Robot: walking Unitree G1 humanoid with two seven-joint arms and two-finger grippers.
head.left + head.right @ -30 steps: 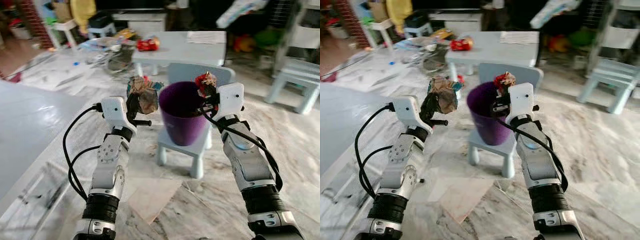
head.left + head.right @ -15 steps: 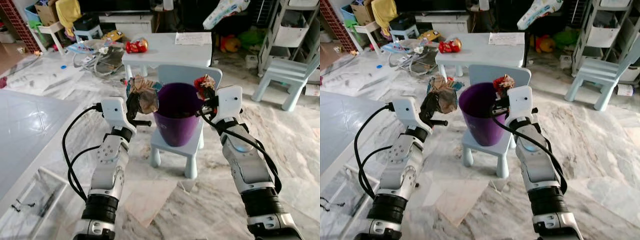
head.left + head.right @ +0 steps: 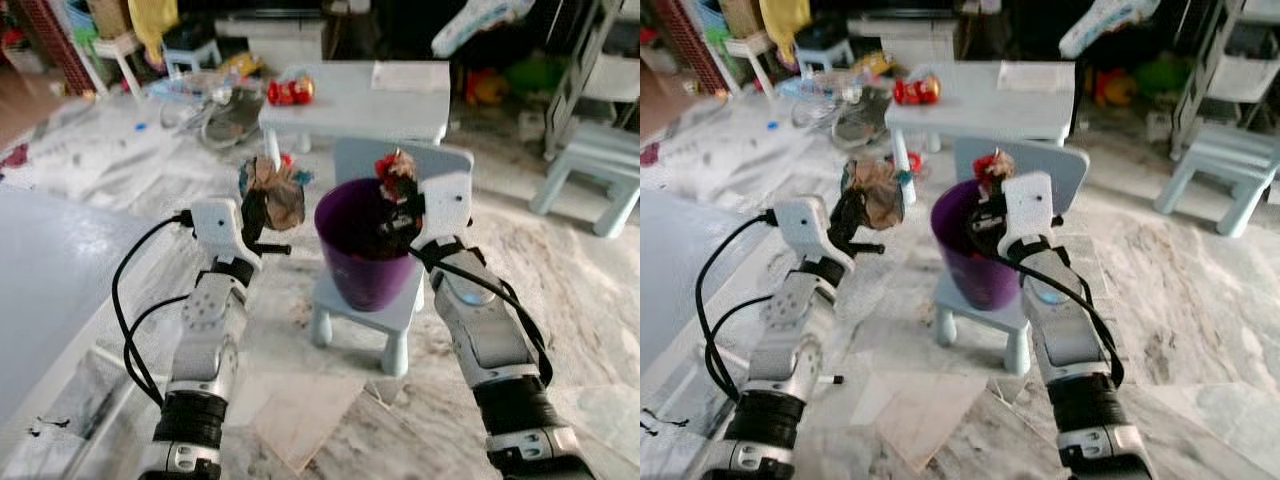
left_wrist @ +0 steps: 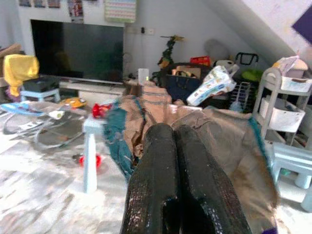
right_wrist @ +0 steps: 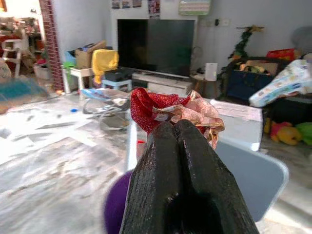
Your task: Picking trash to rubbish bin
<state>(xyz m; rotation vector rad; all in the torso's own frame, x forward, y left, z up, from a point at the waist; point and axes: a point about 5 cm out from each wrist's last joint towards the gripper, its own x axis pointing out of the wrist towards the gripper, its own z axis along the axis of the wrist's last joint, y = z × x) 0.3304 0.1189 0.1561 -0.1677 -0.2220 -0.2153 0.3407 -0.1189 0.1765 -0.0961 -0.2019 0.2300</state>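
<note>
Both hands were loaded and raised at the bin [image 3: 367, 250], a purple pail standing on a small pale-blue chair [image 3: 402, 300] on the marble floor. The left hand [image 3: 262, 212] pinched a crumpled brown-and-teal wrapper [image 3: 277, 192] between fingers pressed together [image 4: 170, 161], just beside the bin's left rim and not yet over its mouth. The right hand [image 3: 398, 203] pinched a red-and-gold wrapper [image 5: 168, 109] in the same way, held above the bin's right rim, roughly over the opening.

Progress, as judged: both pieces were picked up and carried to the bin; neither was released. Remaining: let the right piece drop, bring the left piece over the opening and drop it too. A red item [image 3: 290, 92] lay on the pale surface [image 3: 400, 105] behind the chair and may be further trash.

Compared with half a second earlier, the right hand had moved inward from the bin's right edge to above its mouth and sat a little higher; the left hand had also risen slightly beside the rim. Both grips were unchanged. The head camera had shifted, and the view was blurrier.
</note>
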